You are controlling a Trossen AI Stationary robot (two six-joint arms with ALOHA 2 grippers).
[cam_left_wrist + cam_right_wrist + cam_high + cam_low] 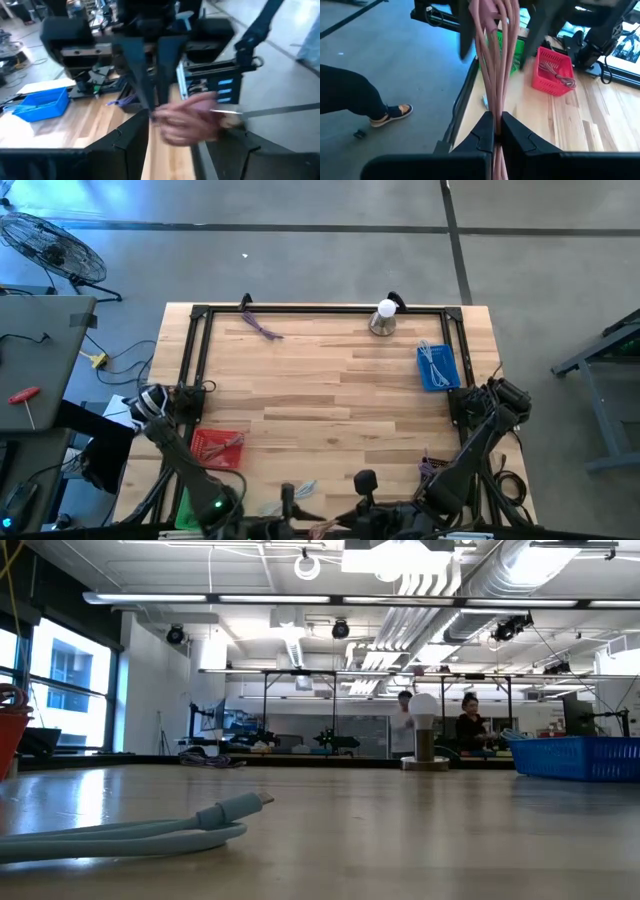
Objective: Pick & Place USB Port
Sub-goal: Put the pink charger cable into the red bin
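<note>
I see a wooden table (pixel 330 400) filling the middle of the high view, with a black frame (pixel 320 311) along its far edge; a floor fan (pixel 50 245) sits in the upper left corner; a red-handled tool (pixel 24 396) lies on a grey surface at the left edge; in the low view two people (pixel 470 725) stand right of centre in the room behind; in the right wrist view a person's sandalled foot (pixel 390 114) shows at left.
</note>
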